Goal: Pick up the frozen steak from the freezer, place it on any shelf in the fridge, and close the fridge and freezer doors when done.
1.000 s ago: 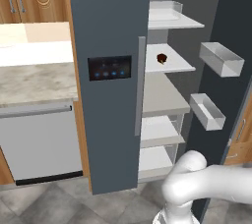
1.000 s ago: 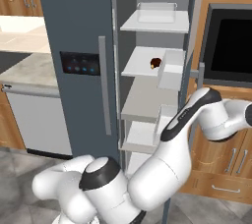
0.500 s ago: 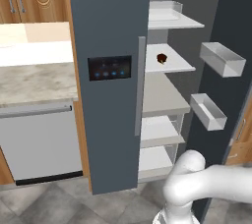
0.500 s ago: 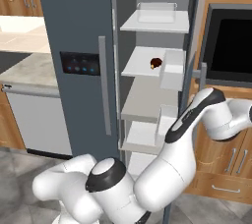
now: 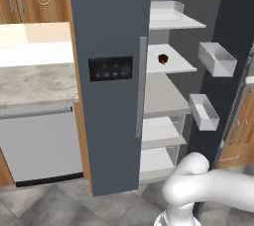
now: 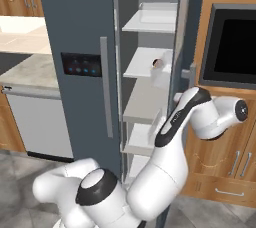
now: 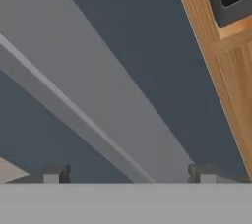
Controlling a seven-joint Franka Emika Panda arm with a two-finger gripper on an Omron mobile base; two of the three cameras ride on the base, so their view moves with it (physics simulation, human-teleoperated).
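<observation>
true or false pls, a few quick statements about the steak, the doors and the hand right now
1. The frozen steak lies on a shelf inside the open compartment. True.
2. The door with the black panel is swung wide open. False: it stands closed.
3. The hand holds the steak. False: its fingers are spread, nothing between them, facing a grey bar handle.
4. Two white bins hang on the open door. True.

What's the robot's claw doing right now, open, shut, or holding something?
Gripper: open and holding nothing; its two fingertips stand wide apart, facing the grey bar handle of the fridge door.
</observation>
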